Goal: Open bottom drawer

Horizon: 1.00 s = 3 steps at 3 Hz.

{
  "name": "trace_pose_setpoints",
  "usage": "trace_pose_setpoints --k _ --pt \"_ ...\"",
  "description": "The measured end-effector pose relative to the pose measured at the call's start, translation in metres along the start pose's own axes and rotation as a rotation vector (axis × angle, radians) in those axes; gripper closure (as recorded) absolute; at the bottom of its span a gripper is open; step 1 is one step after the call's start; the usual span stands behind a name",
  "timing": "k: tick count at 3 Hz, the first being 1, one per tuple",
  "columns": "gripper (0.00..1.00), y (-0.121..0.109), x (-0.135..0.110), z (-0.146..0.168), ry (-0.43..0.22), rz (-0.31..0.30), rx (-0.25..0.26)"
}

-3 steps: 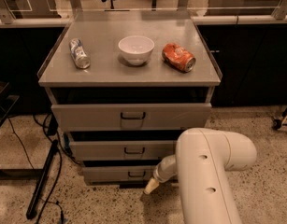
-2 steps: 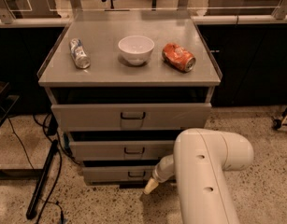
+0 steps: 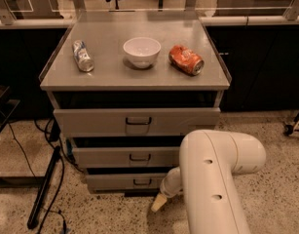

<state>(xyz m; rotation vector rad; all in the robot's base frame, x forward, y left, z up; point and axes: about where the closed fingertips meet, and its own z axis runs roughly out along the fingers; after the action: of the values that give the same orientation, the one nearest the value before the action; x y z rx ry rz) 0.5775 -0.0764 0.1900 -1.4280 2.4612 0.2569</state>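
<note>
The bottom drawer [image 3: 115, 181] is the lowest and narrowest grey front of the three in the cabinet. Its small dark pull handle [image 3: 141, 182] is at its middle. No tray shows inside it. My gripper [image 3: 158, 203] hangs from the big white arm [image 3: 212, 179], low by the floor. It is just below and right of the bottom drawer's handle, in front of the drawer's lower edge. It holds nothing that I can see.
The grey cabinet top [image 3: 110, 74] holds a crushed silver can [image 3: 83, 55], a white bowl [image 3: 141, 51] and a crushed orange can [image 3: 186, 59]. The mid drawer [image 3: 105, 157] and top drawer [image 3: 90, 121] sit above. A black pole [image 3: 44, 189] and cables lie at the left.
My gripper tip has shifted slightly at the same height and the arm has edged a little left. The drawers have not moved.
</note>
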Motion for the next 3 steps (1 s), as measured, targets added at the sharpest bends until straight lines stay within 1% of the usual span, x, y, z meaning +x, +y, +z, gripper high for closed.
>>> trace_pose_setpoints --k 1,2,3 --pt "0.0 -0.033 -0.032 0.007 -0.05 -0.012 0.062" --pt "0.0 -0.023 -0.02 0.034 -0.029 -0.022 0.03" --pt "0.0 -0.008 -0.002 0.017 -0.023 -0.027 0.012"
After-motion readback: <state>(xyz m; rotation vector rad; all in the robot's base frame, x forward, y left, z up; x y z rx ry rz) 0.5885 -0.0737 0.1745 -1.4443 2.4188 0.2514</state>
